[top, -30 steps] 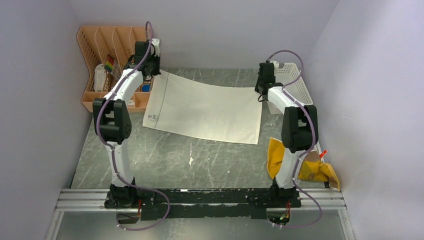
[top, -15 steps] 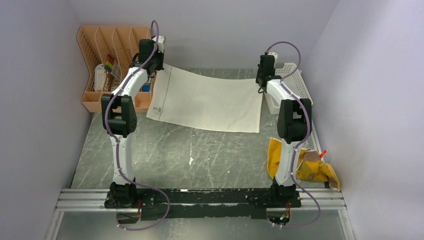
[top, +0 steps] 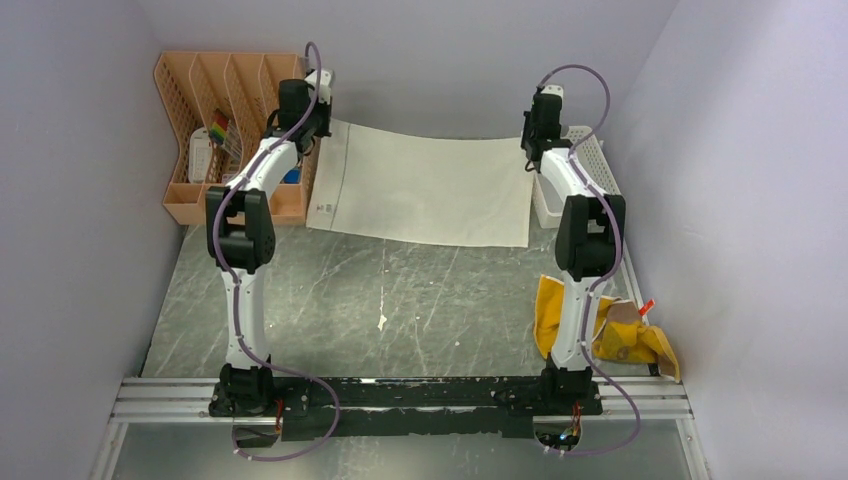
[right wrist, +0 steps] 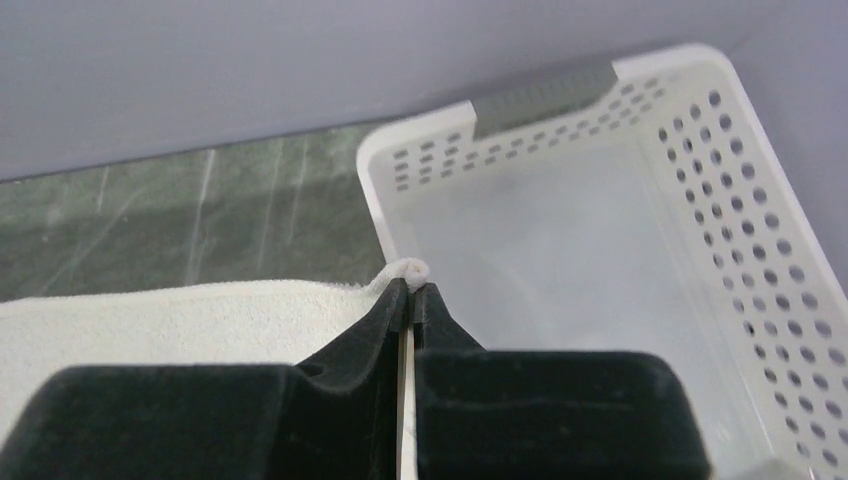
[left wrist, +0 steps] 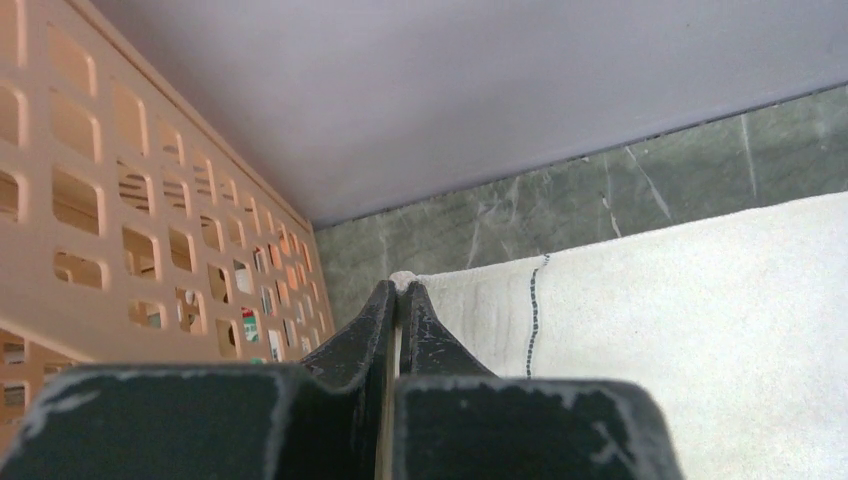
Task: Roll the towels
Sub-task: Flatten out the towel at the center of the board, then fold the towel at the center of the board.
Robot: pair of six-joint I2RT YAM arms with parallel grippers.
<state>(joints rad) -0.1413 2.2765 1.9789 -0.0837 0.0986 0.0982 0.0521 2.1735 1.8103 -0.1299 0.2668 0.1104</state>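
My left gripper (left wrist: 398,287) is pinched tight on one far corner of the cream-white towel (left wrist: 660,330), with a small nub of cloth poking out past the tips. My right gripper (right wrist: 410,287) is clamped the same way on the other far corner, and a little curl of cloth shows above its tips too.

The towel hangs spread between my two grippers near the far edge of the bench (top: 400,300), its top edge sagging slightly in the middle. A thin dark stitched line runs down it close to my left gripper. I cannot tell whether its lower edge touches the bench.

Just beside my left gripper, in the far left corner, stands a peach-coloured lattice rack (top: 200,110) with a few small items in its slots. Just beyond my right gripper, in the far right corner, sits the white mesh basket (right wrist: 700,200).

The mustard-yellow towel (top: 550,312) lies crumpled at the right edge of the bench, toward the near corner and partly behind my right arm. A scrap of brownish, cream-edged cloth (top: 622,313) lies on it.
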